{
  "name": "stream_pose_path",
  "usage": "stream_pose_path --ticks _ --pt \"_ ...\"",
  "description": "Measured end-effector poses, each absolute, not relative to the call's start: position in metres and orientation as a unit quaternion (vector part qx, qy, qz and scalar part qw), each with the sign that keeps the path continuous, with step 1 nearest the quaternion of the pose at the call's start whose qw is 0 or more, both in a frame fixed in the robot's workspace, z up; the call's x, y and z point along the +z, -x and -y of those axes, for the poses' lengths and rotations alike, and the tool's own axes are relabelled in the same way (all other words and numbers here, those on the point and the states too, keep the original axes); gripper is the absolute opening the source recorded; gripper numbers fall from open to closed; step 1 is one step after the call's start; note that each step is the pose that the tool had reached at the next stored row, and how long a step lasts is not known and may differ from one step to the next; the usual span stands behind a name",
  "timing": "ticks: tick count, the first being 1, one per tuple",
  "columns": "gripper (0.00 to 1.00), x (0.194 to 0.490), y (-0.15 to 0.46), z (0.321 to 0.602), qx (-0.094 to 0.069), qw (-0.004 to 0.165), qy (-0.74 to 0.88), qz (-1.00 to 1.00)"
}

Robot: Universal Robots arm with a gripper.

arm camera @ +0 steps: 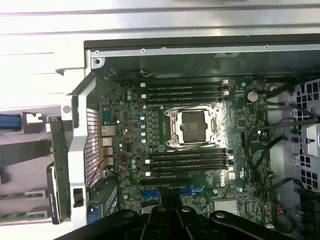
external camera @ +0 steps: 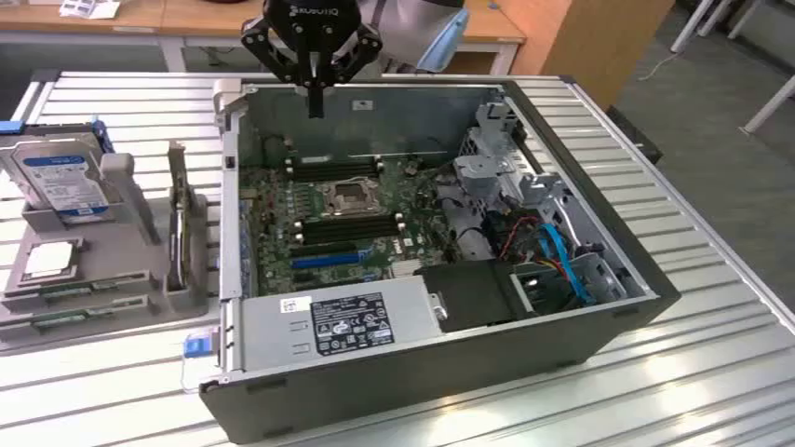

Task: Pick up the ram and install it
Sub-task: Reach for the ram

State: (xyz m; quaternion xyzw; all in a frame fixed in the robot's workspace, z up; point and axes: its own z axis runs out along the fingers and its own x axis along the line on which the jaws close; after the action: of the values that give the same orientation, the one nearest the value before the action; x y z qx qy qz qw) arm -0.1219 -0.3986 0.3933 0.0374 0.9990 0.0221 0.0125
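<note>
At the exterior view's left, a grey holder on the desk keeps parts slotted, apparently for easy picking. The hard drive stands upright and the ram lies low in a front groove, untouched. Further right, the open computer case lies on its side, so the memory slots face up. Above them hangs the gripper, fingers clenched on nothing, well apart from the ram.

Grey robot arm cut by the top edge, grey parts tray clipped at the exterior view's left, thin green ram sticks too small for us to read.
</note>
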Motion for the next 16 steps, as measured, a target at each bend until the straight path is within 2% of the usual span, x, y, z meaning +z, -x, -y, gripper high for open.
stream_pose_path --ticks 16 --pt "0.11 0.3933 0.1263 0.3986 0.022 0.012 -0.037 -0.999"
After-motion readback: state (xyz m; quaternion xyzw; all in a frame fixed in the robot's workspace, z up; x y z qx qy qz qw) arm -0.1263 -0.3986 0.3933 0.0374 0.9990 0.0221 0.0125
